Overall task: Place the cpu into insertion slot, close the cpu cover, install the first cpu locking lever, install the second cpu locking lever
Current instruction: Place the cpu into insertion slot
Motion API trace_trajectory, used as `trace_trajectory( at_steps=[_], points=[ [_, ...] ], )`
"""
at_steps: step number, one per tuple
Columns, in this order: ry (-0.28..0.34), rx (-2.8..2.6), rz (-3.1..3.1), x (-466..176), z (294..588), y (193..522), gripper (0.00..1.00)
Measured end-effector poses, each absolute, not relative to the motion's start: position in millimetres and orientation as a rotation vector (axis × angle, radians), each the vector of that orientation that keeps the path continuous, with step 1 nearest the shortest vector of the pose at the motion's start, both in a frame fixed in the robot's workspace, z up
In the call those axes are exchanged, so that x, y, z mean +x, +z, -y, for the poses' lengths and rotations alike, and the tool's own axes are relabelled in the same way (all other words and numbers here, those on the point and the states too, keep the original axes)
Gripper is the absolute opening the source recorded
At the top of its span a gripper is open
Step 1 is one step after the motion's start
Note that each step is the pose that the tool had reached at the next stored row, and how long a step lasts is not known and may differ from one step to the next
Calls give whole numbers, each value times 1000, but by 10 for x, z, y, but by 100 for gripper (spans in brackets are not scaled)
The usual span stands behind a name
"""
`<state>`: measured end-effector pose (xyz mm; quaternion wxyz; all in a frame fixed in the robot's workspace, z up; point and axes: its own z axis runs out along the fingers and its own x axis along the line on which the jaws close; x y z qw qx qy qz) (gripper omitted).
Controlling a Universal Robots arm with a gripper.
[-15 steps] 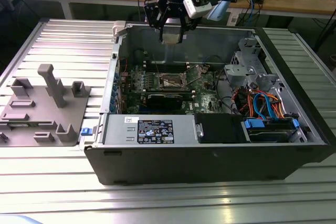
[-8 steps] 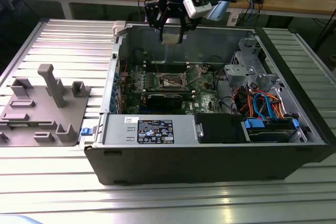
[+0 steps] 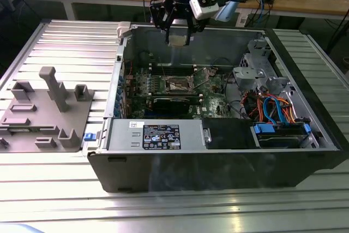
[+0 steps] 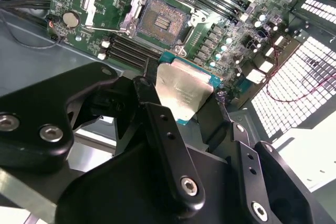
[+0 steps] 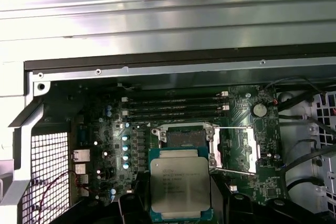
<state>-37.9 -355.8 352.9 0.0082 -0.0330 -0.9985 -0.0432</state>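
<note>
My gripper (image 3: 178, 35) hangs above the board in the open computer case, shut on the cpu (image 3: 177, 41), a small silvery square chip. In both wrist views the cpu (image 4: 184, 94) (image 5: 180, 186) sits flat between the black fingers (image 4: 157, 124), high over the green board. The insertion slot (image 4: 160, 22) (image 5: 186, 137) (image 3: 179, 84) lies bare with its brownish contact field showing. The cpu cover (image 4: 105, 1) (image 5: 239, 150) is swung open beside the slot, and thin wire levers stand up around it.
Long memory slots (image 5: 173, 107) run beside the socket. A black block (image 3: 173, 102) lies on the board near the power supply (image 3: 155, 135). A drive cage with blue and orange cables (image 3: 272, 113) fills the exterior view's right. A grey fixture plate (image 3: 43, 113) lies outside the case.
</note>
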Motion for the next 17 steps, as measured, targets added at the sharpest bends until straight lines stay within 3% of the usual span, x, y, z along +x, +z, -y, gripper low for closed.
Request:
trace_trajectory(
  at_steps=[17],
  points=[
    [-135,-190,3119,-379,3557,3517,55]
  ],
)
